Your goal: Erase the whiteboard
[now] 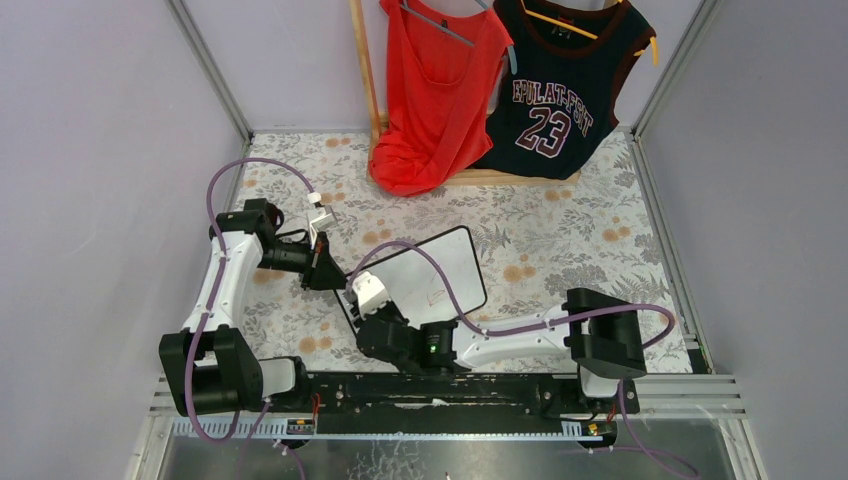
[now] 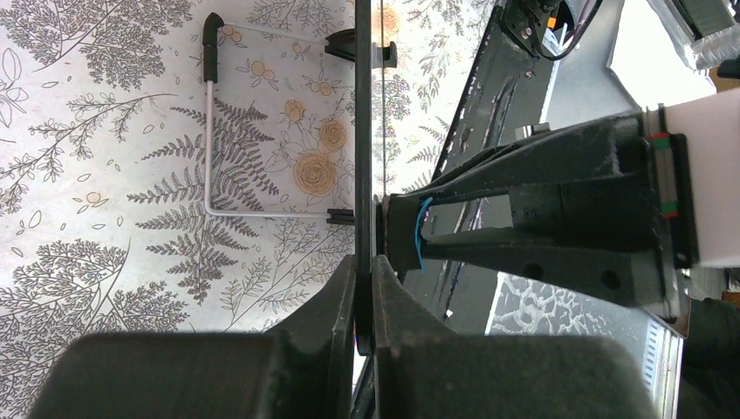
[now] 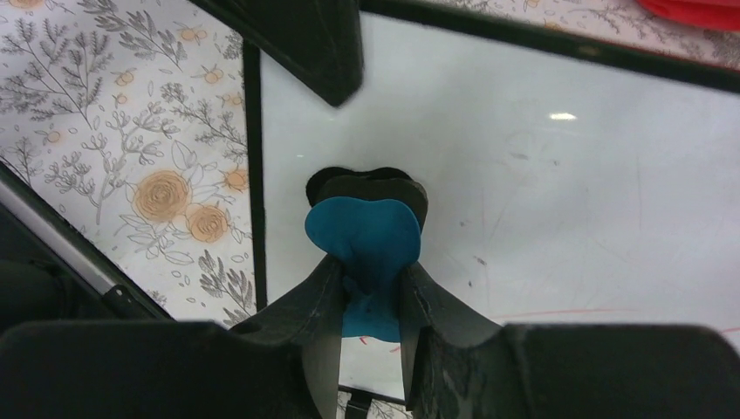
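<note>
The small black-framed whiteboard (image 1: 458, 252) sits tilted up near the middle of the floral-cloth worktop (image 1: 570, 230). The left claw (image 2: 365, 272) is pinched together on its thin rim. The right claw (image 3: 371, 292) is clamped on a squashed blue foam eraser (image 3: 362, 234) pressed to the white face.

I'd worry a hard push could twist the board out of that narrow pinch. The soft eraser could also fold and skip the faint red line (image 3: 567, 312) low down.

The right arm's purple cable (image 1: 405, 244) loops across the board and might snag. A red vest (image 1: 430, 90) and a dark numbered jersey (image 1: 560, 100) hang well behind, out of the way.
</note>
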